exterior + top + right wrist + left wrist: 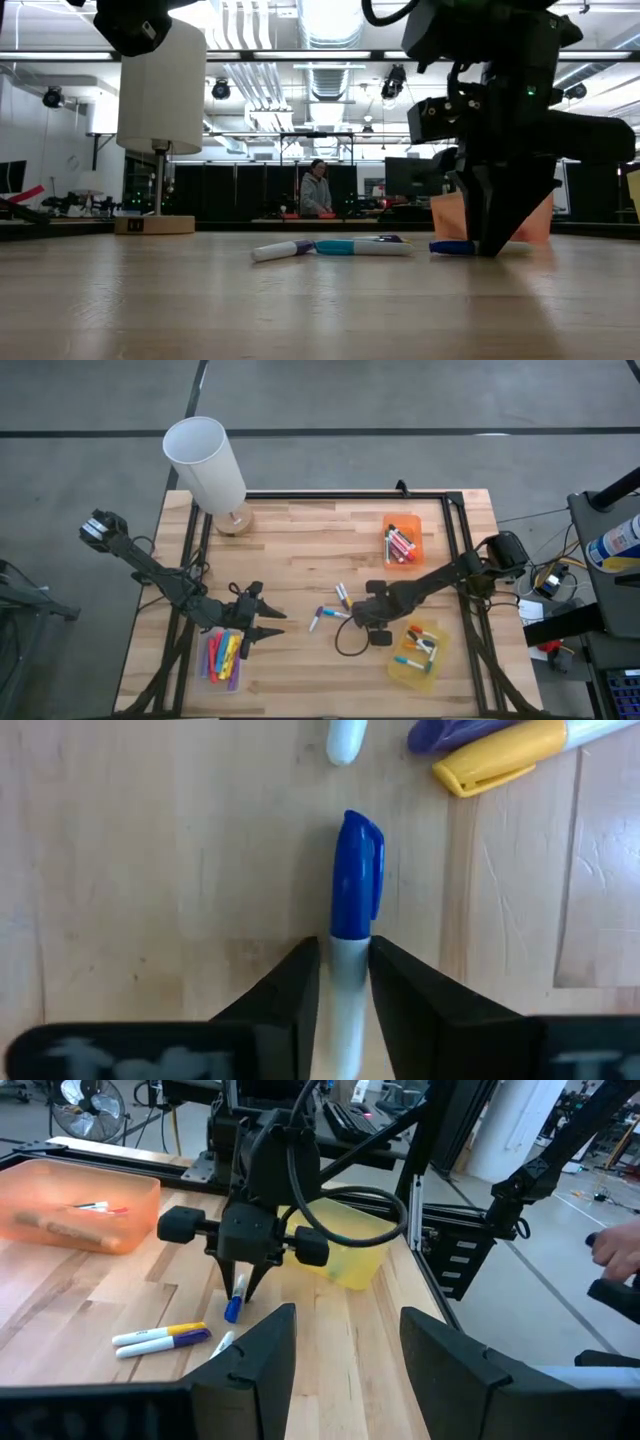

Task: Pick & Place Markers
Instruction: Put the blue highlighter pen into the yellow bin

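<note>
My right gripper (345, 945) points down at the table's middle, closing on a blue-capped white marker (357, 870) lying on the wood; the low view shows its fingertips (490, 245) at the tabletop. Beside it lie loose yellow-capped (500, 755) and purple-capped (450, 732) markers, flat on the table (342, 595). My left gripper (265, 622) hangs open near the table's left, next to a clear bin (225, 657) of markers. More markers fill an orange bin (402, 542) and a yellow bin (418, 653). My right gripper is closing on the blue-capped marker's white barrel (345, 960) just behind the cap, one finger (300, 985) on each side. The fingers come from above, pointing down, and lie across the marker. The marker lies level with its blue cap (450, 246) on the table.
A white-shaded lamp (205, 465) stands at the far left corner. A black frame rail (350, 494) runs along the far and side edges. A cable loop (350, 642) hangs by the right gripper. A person (317, 190) stands in the room behind; a hand (620, 1255) shows beyond the table.
</note>
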Controlling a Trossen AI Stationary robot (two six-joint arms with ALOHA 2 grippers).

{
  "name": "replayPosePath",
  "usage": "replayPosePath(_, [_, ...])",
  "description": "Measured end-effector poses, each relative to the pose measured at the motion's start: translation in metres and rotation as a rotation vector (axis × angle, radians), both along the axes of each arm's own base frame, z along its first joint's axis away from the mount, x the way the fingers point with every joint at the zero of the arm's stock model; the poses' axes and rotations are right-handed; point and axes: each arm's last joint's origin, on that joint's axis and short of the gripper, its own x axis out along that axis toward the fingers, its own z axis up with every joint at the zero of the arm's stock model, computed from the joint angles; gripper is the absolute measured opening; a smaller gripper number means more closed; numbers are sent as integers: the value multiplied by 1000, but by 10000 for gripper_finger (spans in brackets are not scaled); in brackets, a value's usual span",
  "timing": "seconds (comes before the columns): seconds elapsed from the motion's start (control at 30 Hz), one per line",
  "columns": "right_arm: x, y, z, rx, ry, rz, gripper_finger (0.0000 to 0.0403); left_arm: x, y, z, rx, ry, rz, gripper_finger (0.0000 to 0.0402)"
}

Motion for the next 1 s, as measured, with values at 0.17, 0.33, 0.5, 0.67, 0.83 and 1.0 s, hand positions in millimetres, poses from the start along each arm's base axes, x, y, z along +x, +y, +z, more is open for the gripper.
replayPosePath(0.17, [-1,-2,-2,5,-6,-15,59,0,0,0,0,0,0,174])
replayPosePath(0.33, [5,-4,2,13,-22,-46,28,0,0,0,0,0,0,174])
replayPosePath(0.5, [19,-1,20,16,-74,-48,25,0,0,0,0,0,0,174])
replayPosePath(0.67, [28,6,52,12,-34,-60,25,0,0,0,0,-1,0,174])
replayPosePath(0.83, [21,23,83,1,56,-90,25,0,0,0,0,0,0,174])
replayPosePath(1.0, [7,49,103,7,93,-140,25,0,0,0,0,0,0,174])
